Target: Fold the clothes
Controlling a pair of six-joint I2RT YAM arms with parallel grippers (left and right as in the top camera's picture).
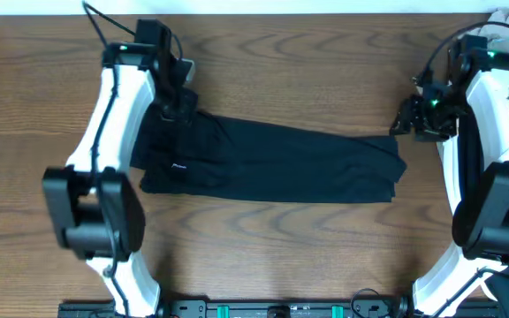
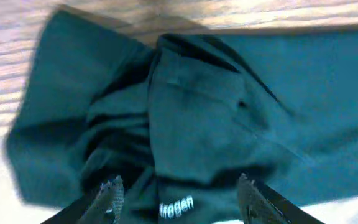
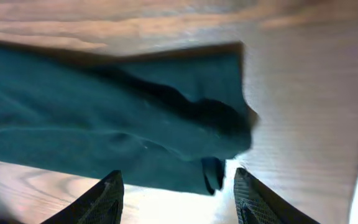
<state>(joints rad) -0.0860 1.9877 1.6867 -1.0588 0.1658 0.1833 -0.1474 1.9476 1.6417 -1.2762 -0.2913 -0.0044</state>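
Mostly brown woodgrain table (image 1: 281,53), black T-shirt (image 1: 272,163) seemingly folded lengthwise

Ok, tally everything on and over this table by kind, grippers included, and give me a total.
black T-shirt: 1
grippers: 2, the left gripper and the right gripper
wooden table: 1
Total: more than 4, counting the other clothes piled at the right edge
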